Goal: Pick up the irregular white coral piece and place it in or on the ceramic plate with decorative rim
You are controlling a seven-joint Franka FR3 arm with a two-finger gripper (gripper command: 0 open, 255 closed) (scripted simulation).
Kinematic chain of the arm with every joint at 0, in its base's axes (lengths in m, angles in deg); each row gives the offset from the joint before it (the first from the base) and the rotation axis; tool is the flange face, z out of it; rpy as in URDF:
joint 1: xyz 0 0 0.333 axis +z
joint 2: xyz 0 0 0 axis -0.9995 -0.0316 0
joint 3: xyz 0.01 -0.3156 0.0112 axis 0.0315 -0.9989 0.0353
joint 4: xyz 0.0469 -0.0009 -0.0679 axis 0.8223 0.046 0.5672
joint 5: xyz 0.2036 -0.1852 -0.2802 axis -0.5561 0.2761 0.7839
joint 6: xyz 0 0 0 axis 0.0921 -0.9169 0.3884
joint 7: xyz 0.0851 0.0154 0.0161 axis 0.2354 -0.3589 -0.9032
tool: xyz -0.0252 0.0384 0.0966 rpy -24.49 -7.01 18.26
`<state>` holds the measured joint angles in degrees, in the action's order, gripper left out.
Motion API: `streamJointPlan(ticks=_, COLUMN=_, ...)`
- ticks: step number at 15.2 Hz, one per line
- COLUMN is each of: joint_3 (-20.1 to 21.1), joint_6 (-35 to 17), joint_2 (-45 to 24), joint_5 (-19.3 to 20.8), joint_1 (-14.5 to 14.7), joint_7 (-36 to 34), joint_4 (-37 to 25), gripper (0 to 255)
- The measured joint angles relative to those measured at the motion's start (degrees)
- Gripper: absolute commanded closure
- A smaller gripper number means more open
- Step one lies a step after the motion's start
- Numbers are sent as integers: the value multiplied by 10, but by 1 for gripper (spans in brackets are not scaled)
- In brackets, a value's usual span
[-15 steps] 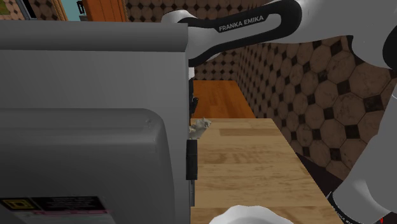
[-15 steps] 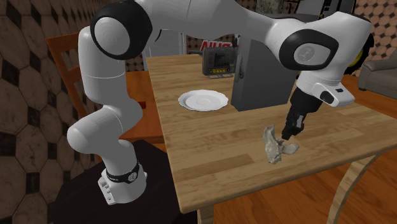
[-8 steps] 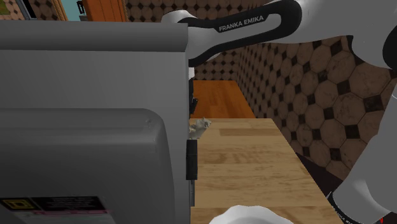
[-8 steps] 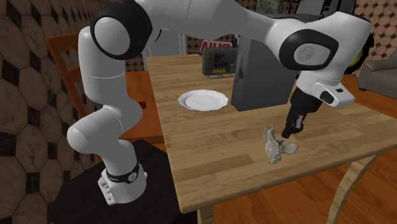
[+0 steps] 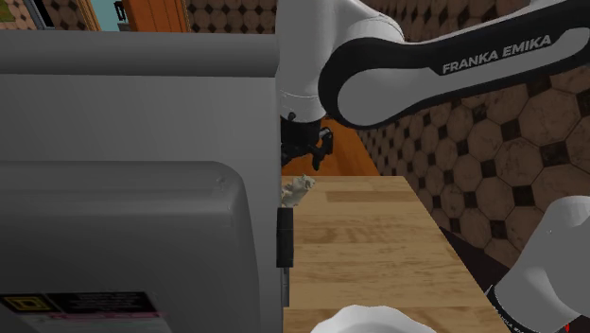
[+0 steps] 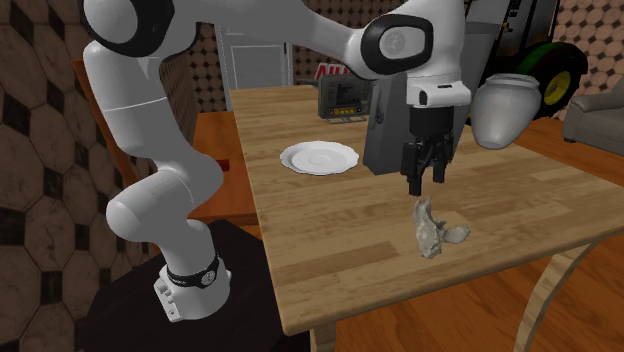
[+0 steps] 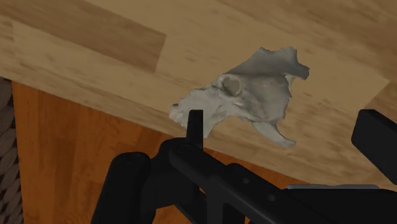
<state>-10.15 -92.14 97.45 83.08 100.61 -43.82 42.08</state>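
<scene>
Swung round: white Franka arm (image 6: 300, 35) now hangs over the coral, not beside it.
Light wooden table (image 6: 330, 235); white scallop-rimmed ceramic plate (image 6: 319, 157) bare, well apart; irregular grey-white coral piece (image 6: 432, 227) lies near table edge, unheld; black two-finger gripper (image 6: 425, 186) spread above it, likely descending next.

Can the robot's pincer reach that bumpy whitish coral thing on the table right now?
Probably yes. The black pincer hangs open just above the jagged greyish-white coral piece, which lies alone on the wooden table. Nothing sits between them, and the tall grey box stands off to one side.
</scene>
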Motion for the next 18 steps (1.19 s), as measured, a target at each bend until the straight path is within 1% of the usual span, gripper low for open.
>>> streamJointPlan(ticks=1, joint_3=6, joint_6=-7, joint_2=12, joint_5=11, joint_1=-1, joint_7=-33, joint_4=13, gripper=0)
streamJointPlan(ticks=3, joint_3=10, joint_6=-20, joint_2=19, joint_5=21, joint_1=-2, joint_7=-59, joint_4=29, gripper=0)
streamJointPlan(ticks=8, joint_3=10, joint_6=-55, joint_2=10, joint_5=33, joint_1=-6, joint_7=-74, joint_4=55, gripper=0)
streamJointPlan(ticks=14, joint_3=10, joint_6=-61, joint_2=8, joint_5=35, joint_1=-7, joint_7=-75, joint_4=59, gripper=0)
streamJointPlan(ticks=15, joint_3=10, joint_6=-61, joint_2=8, joint_5=35, joint_1=-7, joint_7=-75, joint_4=59, gripper=255)
streamJointPlan(ticks=18, joint_3=10, joint_6=-61, joint_2=9, joint_5=35, joint_1=-7, joint_7=-75, joint_4=59, gripper=255)
